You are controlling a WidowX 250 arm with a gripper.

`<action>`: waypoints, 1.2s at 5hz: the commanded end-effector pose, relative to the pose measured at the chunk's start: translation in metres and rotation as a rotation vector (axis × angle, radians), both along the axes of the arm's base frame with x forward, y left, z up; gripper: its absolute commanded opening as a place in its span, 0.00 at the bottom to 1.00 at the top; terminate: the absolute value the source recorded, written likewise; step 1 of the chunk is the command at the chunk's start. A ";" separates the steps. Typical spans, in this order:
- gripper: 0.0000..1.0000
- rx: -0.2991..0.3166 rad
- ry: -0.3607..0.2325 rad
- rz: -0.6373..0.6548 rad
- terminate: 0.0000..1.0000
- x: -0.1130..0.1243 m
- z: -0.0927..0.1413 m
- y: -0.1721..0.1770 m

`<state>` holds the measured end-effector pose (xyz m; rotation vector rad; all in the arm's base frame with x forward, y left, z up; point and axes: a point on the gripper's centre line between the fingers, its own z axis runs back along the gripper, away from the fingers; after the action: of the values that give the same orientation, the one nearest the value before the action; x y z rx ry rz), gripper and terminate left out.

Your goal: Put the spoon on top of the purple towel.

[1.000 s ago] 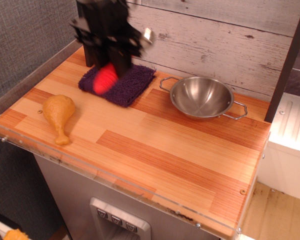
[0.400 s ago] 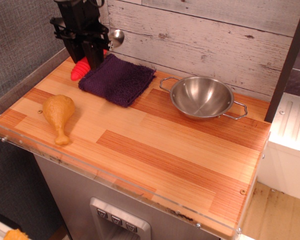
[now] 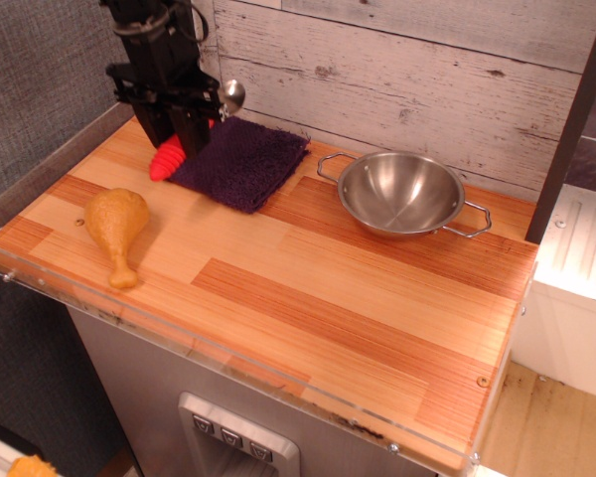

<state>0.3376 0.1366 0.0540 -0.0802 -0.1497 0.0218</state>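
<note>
The spoon has a red ribbed handle (image 3: 166,161) and a silver bowl (image 3: 231,94). It hangs tilted in my black gripper (image 3: 175,131), which is shut on the handle's middle. The handle's low end is just above the counter at the left edge of the purple towel (image 3: 243,159). The silver bowl points up and to the right, above the towel's back left corner. The towel lies flat at the back of the wooden counter (image 3: 308,288). My gripper hides the towel's left edge.
A yellow-brown toy drumstick (image 3: 117,227) lies at the front left. A shiny two-handled steel bowl (image 3: 402,194) stands right of the towel. A plank wall (image 3: 427,70) runs along the back and a grey wall (image 3: 40,79) along the left. A dark post (image 3: 568,119) stands at the right.
My gripper carried the spoon from above the towel's middle back and left off it, then came slightly forward and right to the towel's left edge. The spoon stays gripped.
</note>
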 end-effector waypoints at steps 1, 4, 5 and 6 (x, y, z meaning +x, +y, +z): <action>0.00 0.008 -0.059 0.002 0.00 0.018 0.007 0.005; 1.00 0.013 -0.069 -0.048 0.00 0.020 0.029 -0.009; 1.00 0.020 -0.097 -0.031 0.00 -0.001 0.068 -0.032; 1.00 0.059 -0.088 -0.022 0.00 -0.022 0.086 -0.051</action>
<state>0.3164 0.0793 0.1284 -0.0378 -0.1913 -0.0116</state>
